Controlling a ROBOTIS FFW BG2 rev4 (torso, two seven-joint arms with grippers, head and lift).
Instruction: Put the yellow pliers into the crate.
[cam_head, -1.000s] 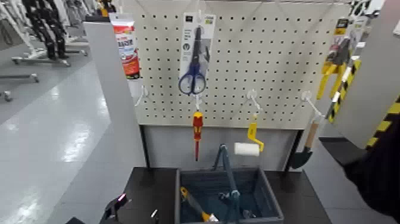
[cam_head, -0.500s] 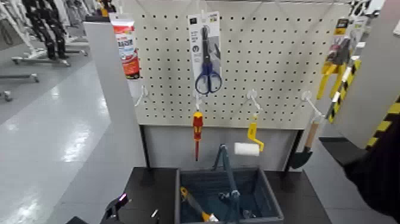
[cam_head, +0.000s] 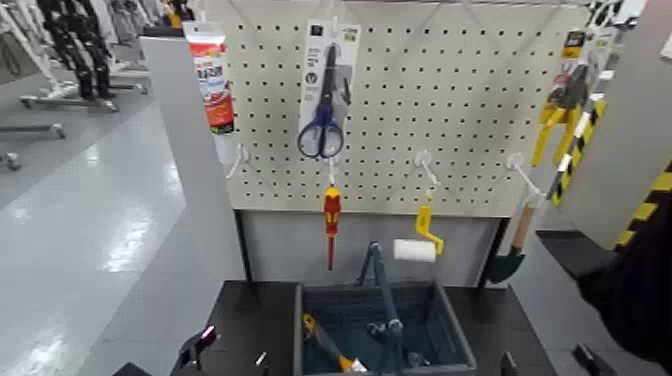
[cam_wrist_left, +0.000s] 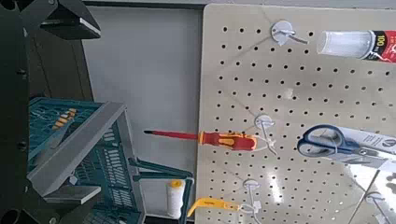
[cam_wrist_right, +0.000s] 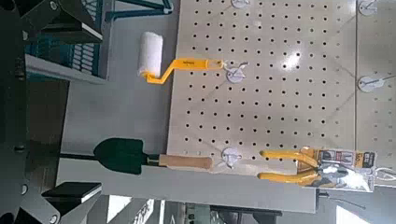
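Observation:
The yellow pliers hang on their retail card at the far upper right of the pegboard, and also show in the right wrist view. The dark blue-grey crate with its upright hoop handle stands below the board on a black table. It also shows in the left wrist view. My left gripper is open and empty, low and left of the crate. My right gripper is open and empty, low and right of the crate, far below the pliers.
On the pegboard hang blue scissors, a red screwdriver, a yellow-handled paint roller, a trowel and a tube. A slim yellow-handled tool lies in the crate. A dark shape fills the right edge.
The hanging scissors swung right, then back left. My right gripper's fingertips have risen into view at the bottom right. The left gripper and the pliers have not moved.

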